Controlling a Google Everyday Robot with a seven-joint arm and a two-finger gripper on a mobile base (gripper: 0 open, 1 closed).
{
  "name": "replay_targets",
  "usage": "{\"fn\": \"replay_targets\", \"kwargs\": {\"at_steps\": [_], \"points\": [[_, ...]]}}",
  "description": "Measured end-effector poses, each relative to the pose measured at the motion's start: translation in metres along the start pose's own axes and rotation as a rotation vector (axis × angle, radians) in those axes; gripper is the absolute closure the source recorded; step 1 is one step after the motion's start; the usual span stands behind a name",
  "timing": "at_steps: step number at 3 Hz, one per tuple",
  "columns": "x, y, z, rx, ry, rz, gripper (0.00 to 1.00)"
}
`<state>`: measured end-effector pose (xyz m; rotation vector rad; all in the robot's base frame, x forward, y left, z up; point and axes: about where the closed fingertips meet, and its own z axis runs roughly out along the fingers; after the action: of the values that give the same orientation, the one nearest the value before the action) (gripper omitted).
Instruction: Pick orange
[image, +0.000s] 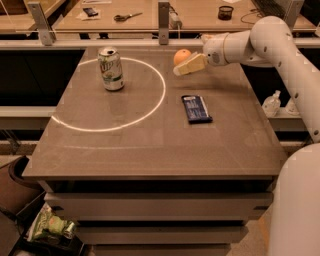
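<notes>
One step is in hand, by my reading: closing in on the fruit, with no lift yet. Your hand (189, 65) sits upper centre of the frame, a little to the right, low over the far end of the surface (150, 145). Its pale tip lies across the lower right side of the orange (182, 55), perhaps touching it, though this angle does not settle that. You cannot tell from here how far the hand is open, or whether it has hold of anything.

The orange sits near the far edge of the surface, partly hidden behind the hand. Your next move calls for the hand to be centred on the fruit before it closes, since a push from one side could roll it.

Below the hand, a dark flat packet (196, 108) lies well apart. At upper left a soda can (110, 68) stands upright inside a white ring (164, 90). Neither blocks you.
</notes>
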<state>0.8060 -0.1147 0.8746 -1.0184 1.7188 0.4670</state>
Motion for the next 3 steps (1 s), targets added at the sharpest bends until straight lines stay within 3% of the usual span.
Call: {"fn": "replay_targets", "kwargs": {"at_steps": [3], "points": [[0.022,-0.001,0.027,-0.021,0.018,0.082,0.0]]}}
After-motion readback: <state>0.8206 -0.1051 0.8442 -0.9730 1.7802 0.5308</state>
